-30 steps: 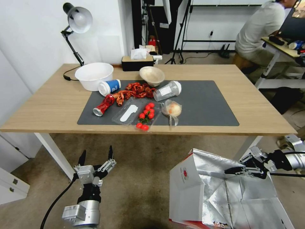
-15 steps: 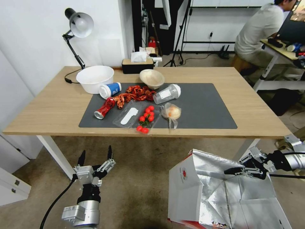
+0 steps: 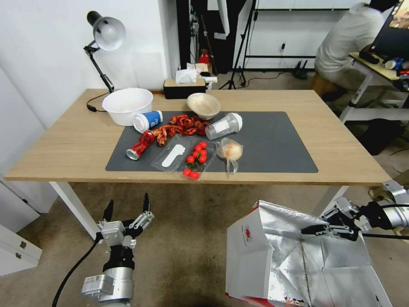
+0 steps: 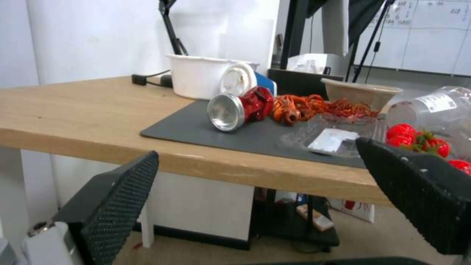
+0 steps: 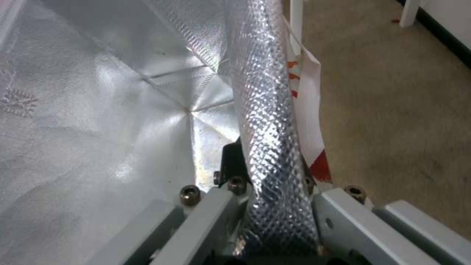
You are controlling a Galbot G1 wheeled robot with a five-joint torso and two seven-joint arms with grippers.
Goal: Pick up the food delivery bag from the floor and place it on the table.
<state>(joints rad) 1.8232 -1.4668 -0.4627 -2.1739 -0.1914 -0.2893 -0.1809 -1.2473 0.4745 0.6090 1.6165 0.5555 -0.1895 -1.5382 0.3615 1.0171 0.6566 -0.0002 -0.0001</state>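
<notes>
The big white paper food delivery bag (image 3: pixel 272 256) with red sides and shiny silver lining is low down in front of the light wood worktop (image 3: pixel 64 145), by the robot's right side. Its base looks close to the brownish-grey floor (image 3: pixel 187 238), but I cannot tell if it touches. The right gripper (image 3: pixel 317 230) has its jaws pinched tight on the top edge of the bag's wall (image 5: pixel 267 147), one jaw inside and one outside. I think it holds the rim so the bag hangs open and does not fold when lifted.

The bag's mouth is open, and the inside that shows is bare silver foil.

The left gripper (image 3: pixel 127 208) waits in front of the table, at about worktop height, jaws spread wide, holding nothing.

On the worktop a dark grey mat (image 3: pixel 272 145) has room on its right half, a good spot for the bag.
</notes>
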